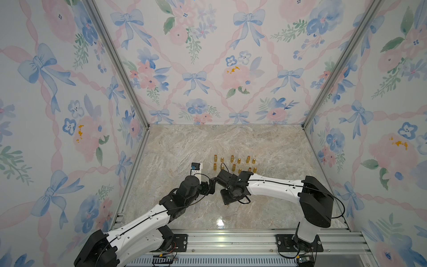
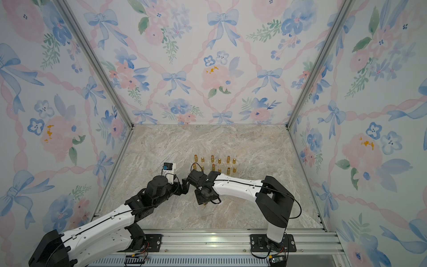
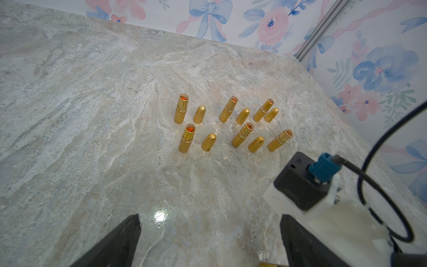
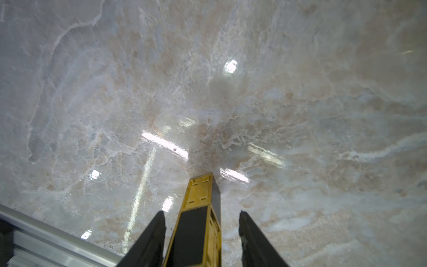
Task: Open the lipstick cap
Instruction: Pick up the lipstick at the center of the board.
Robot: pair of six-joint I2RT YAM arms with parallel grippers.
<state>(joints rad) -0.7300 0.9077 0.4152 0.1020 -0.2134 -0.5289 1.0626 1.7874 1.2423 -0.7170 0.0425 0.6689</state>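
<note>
The right claw (image 4: 202, 212) points down at the table (image 4: 300, 92), jaws apart and straddling the upright black-and-gold lipstick (image 4: 196, 231) with a gap either side, while the left claw (image 3: 209, 217) gapes wide, holding nothing, both arms bent inward, wrists nearly meeting.

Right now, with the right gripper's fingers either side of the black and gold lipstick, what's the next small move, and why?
Probably close the right gripper on the lipstick: a gap shows on each side of it, so it isn't gripped yet. The left gripper is wide open and empty, so nothing else holds it.
</note>
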